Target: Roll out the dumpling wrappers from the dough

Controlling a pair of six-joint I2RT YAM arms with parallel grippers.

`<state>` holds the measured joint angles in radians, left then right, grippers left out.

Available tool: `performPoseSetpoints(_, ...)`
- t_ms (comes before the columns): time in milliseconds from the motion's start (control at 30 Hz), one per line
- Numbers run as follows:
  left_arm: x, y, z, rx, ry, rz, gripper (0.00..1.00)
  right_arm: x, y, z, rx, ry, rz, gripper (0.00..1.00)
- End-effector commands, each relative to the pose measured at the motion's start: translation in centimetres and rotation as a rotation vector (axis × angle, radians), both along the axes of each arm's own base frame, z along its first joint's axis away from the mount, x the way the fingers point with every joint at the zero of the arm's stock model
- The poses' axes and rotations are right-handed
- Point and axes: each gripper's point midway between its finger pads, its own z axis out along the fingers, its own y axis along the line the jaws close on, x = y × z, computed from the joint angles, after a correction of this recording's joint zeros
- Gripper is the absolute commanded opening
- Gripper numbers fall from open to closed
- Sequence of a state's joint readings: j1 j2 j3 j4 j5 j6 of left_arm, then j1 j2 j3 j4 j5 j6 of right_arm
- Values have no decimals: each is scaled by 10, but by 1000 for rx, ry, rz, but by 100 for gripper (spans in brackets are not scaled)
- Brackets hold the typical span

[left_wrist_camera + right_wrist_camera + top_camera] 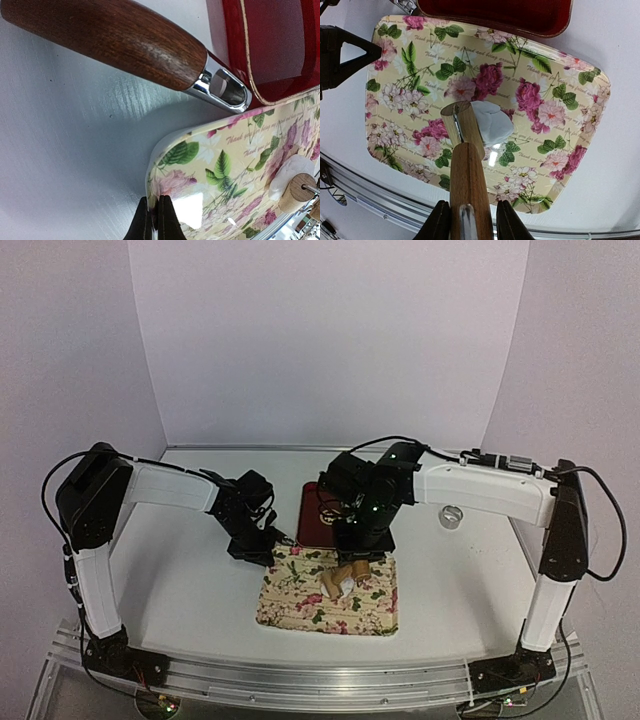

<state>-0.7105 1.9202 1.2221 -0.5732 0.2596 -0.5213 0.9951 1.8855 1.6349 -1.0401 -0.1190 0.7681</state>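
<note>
White dough [494, 124] lies in the middle of the flowery tray [560, 100], under the rolling pin [467, 170]. Right tool [470, 222] is clamped on the pin. Left tool [155, 220], pinched together, is at the tray's corner. Rolling step, I think: next, press and roll flat.

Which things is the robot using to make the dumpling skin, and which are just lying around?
For the job:
the white dough
the rolling pin, held in the right hand
the flowery tray under the dough

Just lying about now:
the red tray
the brown-handled tool
the metal ring
</note>
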Motion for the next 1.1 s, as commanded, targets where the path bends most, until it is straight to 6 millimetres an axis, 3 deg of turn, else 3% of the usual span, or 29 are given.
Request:
performPoseSetpoints(0,18,18,14,39,-74,36,0,-68,-159,-25,-717,336,20,0)
performPoseSetpoints(500,18,19,15,36,-77,40,0,-78,-170,-74,-741,460,28,0)
performPoseSetpoints(1067,17,16,18,15,-78,23,0,-59,-139,-102,-700,475,68,0)
